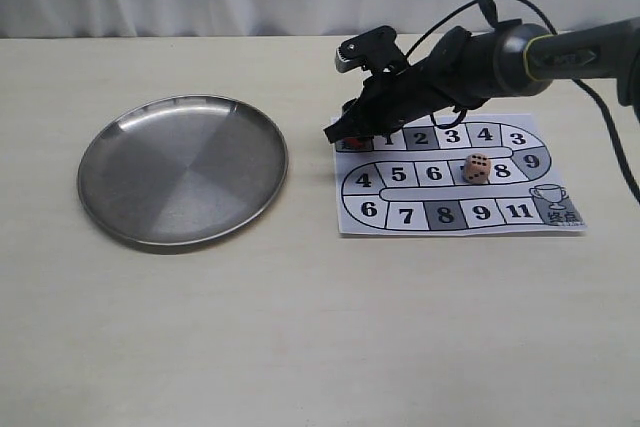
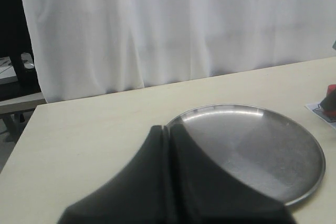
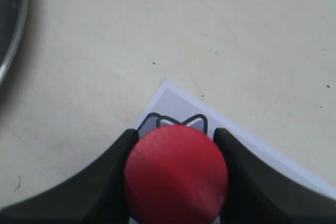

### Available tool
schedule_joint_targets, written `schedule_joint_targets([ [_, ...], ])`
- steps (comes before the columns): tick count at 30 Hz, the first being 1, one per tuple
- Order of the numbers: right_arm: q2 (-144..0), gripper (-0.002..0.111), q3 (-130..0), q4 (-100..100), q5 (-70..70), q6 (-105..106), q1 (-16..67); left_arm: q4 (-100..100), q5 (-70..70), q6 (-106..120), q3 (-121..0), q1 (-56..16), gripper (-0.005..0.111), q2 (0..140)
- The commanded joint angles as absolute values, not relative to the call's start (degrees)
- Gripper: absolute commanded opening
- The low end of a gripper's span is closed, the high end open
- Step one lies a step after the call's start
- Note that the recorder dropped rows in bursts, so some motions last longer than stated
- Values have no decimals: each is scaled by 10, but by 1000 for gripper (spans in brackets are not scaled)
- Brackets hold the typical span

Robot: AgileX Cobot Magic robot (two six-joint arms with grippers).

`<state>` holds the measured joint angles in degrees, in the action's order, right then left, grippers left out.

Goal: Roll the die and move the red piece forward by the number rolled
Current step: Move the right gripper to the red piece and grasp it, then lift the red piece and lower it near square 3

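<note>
The red piece (image 3: 176,174) stands at the start corner of the numbered board (image 1: 440,229), between the black fingers (image 3: 105,177) of my right gripper (image 3: 176,136), which press on both its sides. In the exterior view only a sliver of the red piece (image 1: 352,138) shows under my right gripper (image 1: 346,133). The die (image 1: 476,168), tan with dark pips, rests on the board's middle row between squares 6 and 8. My left gripper (image 2: 168,128) is shut and empty, held up away from the plate; the exterior view does not show it.
A round steel plate (image 1: 183,169) lies left of the board, and its rim (image 3: 10,35) edges the right wrist view. The right arm and its cable (image 1: 520,52) stretch over the board's far edge. A white curtain (image 2: 173,24) hangs behind the table.
</note>
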<state>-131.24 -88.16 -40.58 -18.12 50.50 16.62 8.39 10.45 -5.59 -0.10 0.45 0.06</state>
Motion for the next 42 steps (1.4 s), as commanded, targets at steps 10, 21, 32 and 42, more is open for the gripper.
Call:
schedule_joint_targets([
  [10, -1225, 5, -886, -398, -219, 467, 133, 83, 99, -56, 0, 0, 0, 0],
  [21, -1279, 5, -843, -398, -212, 469, 109, 83, 99, -56, 0, 0, 0, 0],
  [32, -1315, 5, -843, -398, -203, 476, 122, 83, 99, -56, 0, 0, 0, 0],
  [42, -1290, 5, -843, -396, -202, 476, 117, 83, 99, -56, 0, 0, 0, 0],
])
